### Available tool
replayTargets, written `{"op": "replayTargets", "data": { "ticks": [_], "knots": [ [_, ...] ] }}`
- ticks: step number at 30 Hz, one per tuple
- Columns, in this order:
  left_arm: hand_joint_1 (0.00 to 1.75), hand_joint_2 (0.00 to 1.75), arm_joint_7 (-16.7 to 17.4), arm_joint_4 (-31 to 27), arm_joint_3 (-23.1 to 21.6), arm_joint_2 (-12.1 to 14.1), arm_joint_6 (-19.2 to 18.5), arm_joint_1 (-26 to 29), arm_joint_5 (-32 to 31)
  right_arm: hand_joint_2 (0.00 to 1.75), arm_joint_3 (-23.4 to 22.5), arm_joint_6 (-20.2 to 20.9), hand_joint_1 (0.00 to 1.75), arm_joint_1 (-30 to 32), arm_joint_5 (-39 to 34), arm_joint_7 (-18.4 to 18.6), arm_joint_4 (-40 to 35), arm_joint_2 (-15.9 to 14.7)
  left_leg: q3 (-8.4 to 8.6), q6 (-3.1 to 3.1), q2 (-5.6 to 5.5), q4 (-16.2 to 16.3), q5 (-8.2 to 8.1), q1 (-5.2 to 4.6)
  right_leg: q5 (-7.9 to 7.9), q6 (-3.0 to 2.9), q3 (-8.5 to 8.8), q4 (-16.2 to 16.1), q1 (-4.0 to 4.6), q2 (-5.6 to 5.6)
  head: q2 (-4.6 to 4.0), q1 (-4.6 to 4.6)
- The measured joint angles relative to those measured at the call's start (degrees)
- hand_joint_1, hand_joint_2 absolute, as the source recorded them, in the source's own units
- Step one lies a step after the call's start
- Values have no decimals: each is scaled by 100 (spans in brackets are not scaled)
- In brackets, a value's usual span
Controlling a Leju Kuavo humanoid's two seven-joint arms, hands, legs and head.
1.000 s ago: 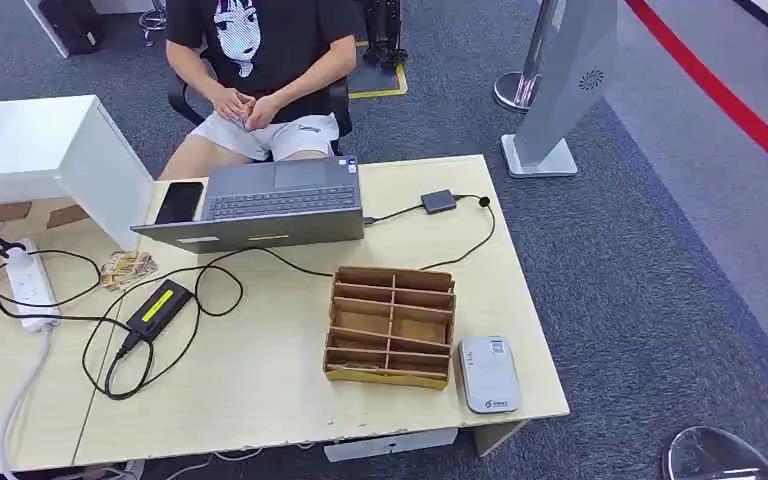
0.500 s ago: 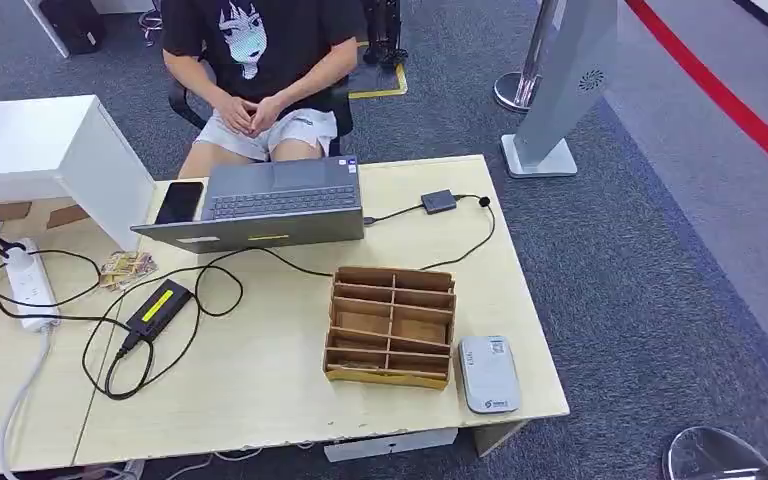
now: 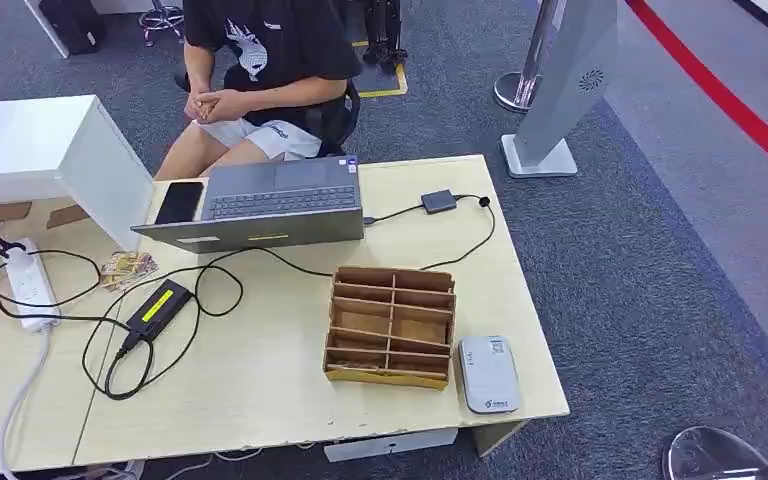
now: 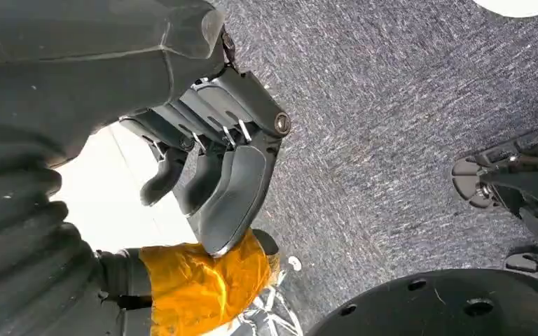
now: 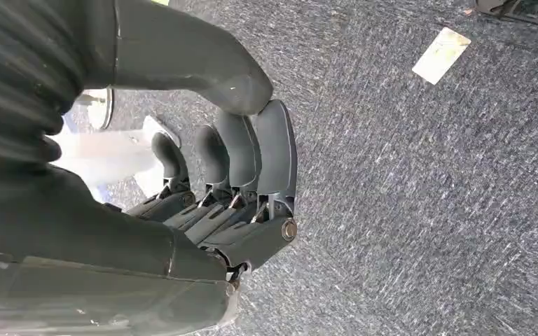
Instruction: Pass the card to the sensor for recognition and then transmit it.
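The grey-and-white card sensor (image 3: pixel 488 373) lies flat at the near right corner of the wooden table (image 3: pixel 260 380), just right of a cardboard divider box (image 3: pixel 391 325) whose compartments look empty. My left hand (image 4: pixel 210 175) hangs over grey carpet, its fingers loosely extended and holding nothing. My right hand (image 5: pixel 242 182) also hangs above the carpet, fingers slightly bent under the thumb, with nothing in it. A small pale rectangle (image 5: pixel 441 54), possibly a card, lies on the carpet beyond the right hand.
An open laptop (image 3: pixel 270 203) with a phone (image 3: pixel 179 202) beside it stands at the table's far side, with a seated person (image 3: pixel 260 70) behind it. Cables, a black power brick (image 3: pixel 160 305) and a power strip (image 3: pixel 28 283) are at the left. A grey stand (image 3: pixel 560 90) is far right.
The seated person has swivelled on the chair, with clasped hands now further to the left. Nothing on the table has moved.
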Motion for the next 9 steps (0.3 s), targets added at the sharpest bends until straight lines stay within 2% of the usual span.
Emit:
{"op": "replayTargets", "data": {
  "ticks": [1,2,3,9],
  "knots": [
    [77,175,-2,0,0,-2,0,0,0,175,0,0,2,0,0,0,0,0,0,0,0,0,0,0,0,0,0,0,0,0,0,0],
    [9,175,-2,0,0,-2,4,0,0,175,-2,0,0,0,4,0,0,0,0,0,0,0,0,0,0,0,0,0,0,0,0,0],
    [0,175,-2,0,0,-2,15,0,0,175,-7,-2,0,0,18,-4,0,0,0,0,0,0,0,0,0,0,0,0,0,0,0,0],
    [0,175,0,0,0,0,100,0,0,175,-90,-94,0,0,122,7,0,9,0,0,0,0,0,0,0,0,0,0,0,0,0,0]
  ]
}}
